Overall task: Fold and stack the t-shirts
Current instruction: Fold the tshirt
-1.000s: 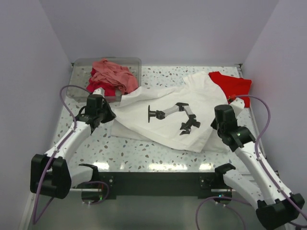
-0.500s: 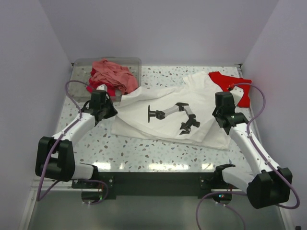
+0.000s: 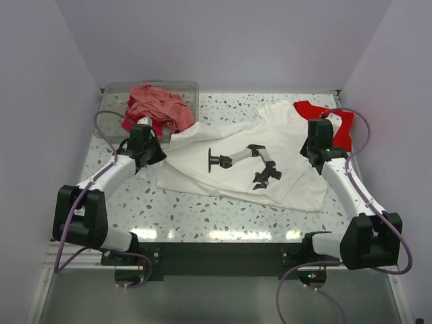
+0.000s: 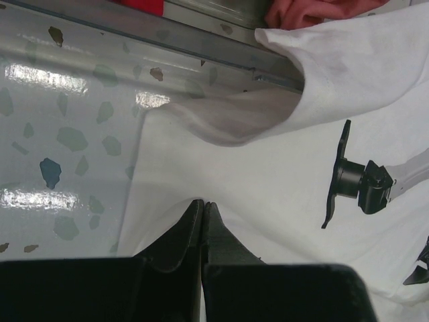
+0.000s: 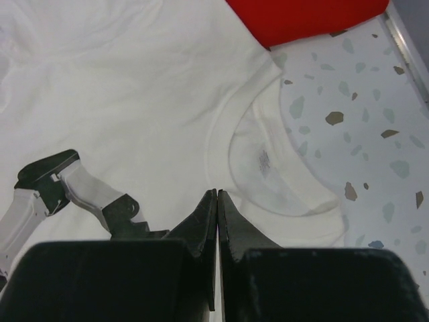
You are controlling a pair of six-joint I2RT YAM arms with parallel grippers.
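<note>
Shirt: the white t-shirt lies print-up mid-table, with its near hem rumpled.
Left gripper: jaws closed, seemingly pinching the shirt's left edge.
Right gripper: jaws closed just short of the shirt's collar; whether it holds cloth is unclear.
Technique: draw both sides apart evenly and low, flattening the shirt before any fold.
Surface: glossy speckled table; cloth should slide.
Room: plain lilac walls; a red t-shirt peeks from under the shirt's far-right corner; a clear bin sits at its far left.

White arms, black joints, purple cables

white tee, black-and-grey print. red tee at bench far-right corner. pink tee, crimson tee in clear bin. bench white, grey-brown speckles.
</note>
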